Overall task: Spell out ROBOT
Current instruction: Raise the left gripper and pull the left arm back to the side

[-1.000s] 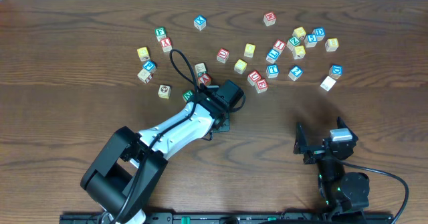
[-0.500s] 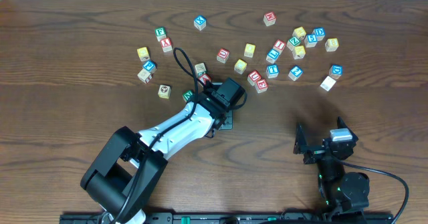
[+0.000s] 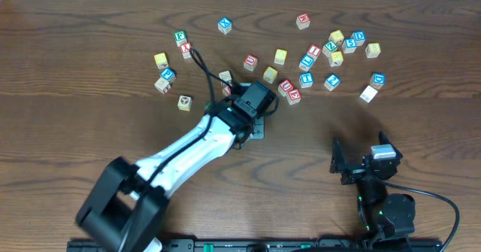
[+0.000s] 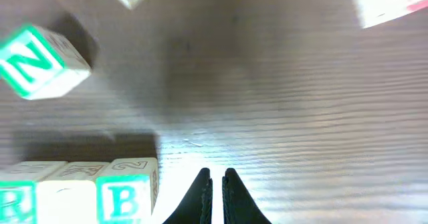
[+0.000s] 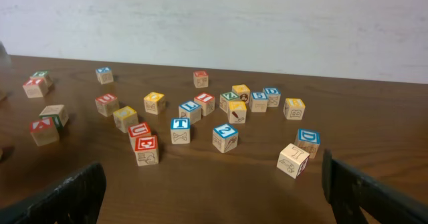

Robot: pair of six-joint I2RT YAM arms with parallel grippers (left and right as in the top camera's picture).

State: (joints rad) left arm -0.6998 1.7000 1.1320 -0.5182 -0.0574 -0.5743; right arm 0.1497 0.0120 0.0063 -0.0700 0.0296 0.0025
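Note:
In the left wrist view a green R cube [image 4: 15,202], an overexposed pale cube [image 4: 67,200] and a green B cube [image 4: 127,198] stand touching in a row at the bottom left. My left gripper [image 4: 217,182] is shut and empty, just right of the B cube. In the overhead view the left gripper [image 3: 257,128] points down and the arm hides that row. A blue T cube [image 3: 306,79] and two yellow cubes [image 3: 280,56] [image 3: 270,74] lie in the far scatter. My right gripper [image 5: 214,197] is wide open and empty, near the front right [image 3: 359,158].
A green N cube [image 4: 41,65] lies loose beyond the row. Several cubes with red, blue, green and yellow letters are scattered across the far half of the table [image 3: 75,132]. Red cubes [image 3: 289,92] sit just right of my left wrist. A pale cube [image 3: 368,93] lies far right.
My left arm has stretched farther out and to the right, now covering the green cube seen beside it earlier. The right arm has not moved.

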